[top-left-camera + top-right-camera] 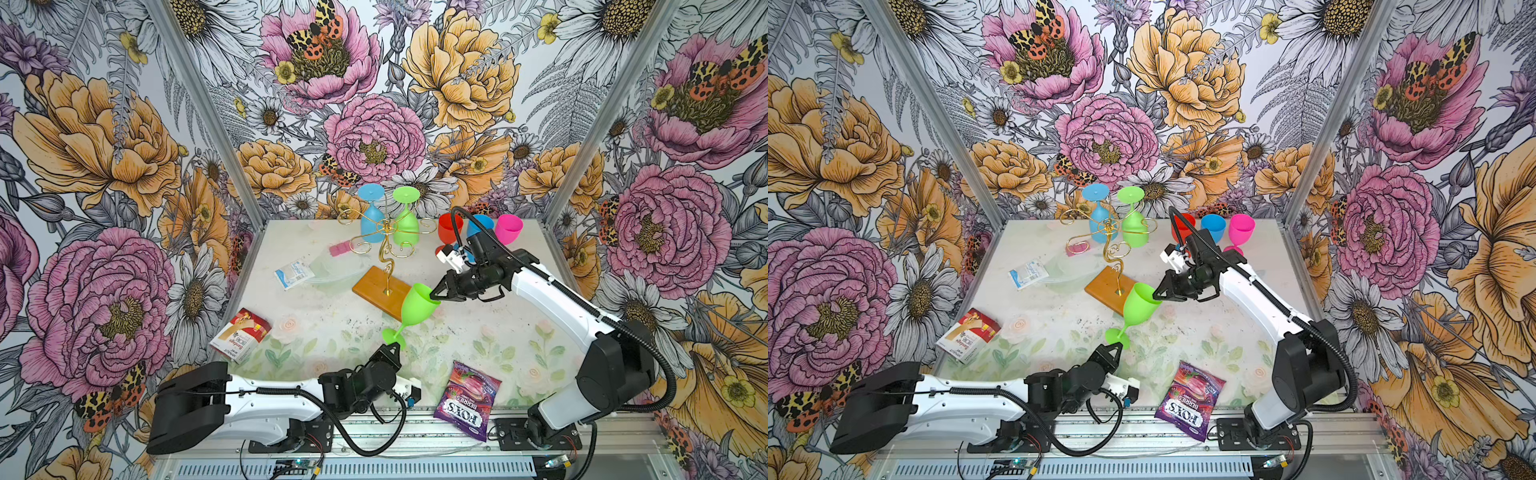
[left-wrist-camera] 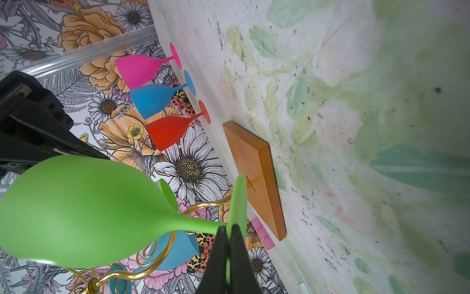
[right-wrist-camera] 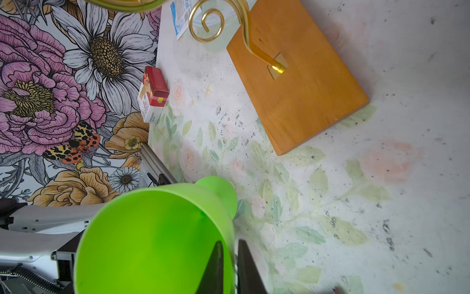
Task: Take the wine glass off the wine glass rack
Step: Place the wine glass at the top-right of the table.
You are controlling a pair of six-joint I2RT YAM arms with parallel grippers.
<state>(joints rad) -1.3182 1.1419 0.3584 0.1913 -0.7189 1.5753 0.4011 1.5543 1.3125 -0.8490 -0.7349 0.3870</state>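
- wine glass rack (image 1: 374, 284): centre frame; curled arms could snag.
- left gripper (image 1: 397, 348): fingers clamped on the foot disc.
- wine glass (image 1: 417, 307): green, tilted, aloft right of rack base (probably light, stiff, slick plastic); stem likely grips best.
- right gripper (image 1: 434, 296): fingers pinching bowl rim.
- table (image 1: 490, 332): bare room, lower right of centre.

Both arms look the same. The left arm (image 1: 266, 405) and the right arm (image 1: 552, 299) have smooth white shells with fat black joints in between. Each ends in a black gripper, the left gripper (image 1: 396, 348) and the right gripper (image 1: 433, 296), with two thin pointy fingers. A small white box (image 1: 451, 257) sits by the right wrist. A bumpy black hose (image 1: 670, 370) runs along the right arm, and a left hose (image 1: 286, 391) runs along the other. The right arm stands on a black plate (image 1: 509, 434) with screws.
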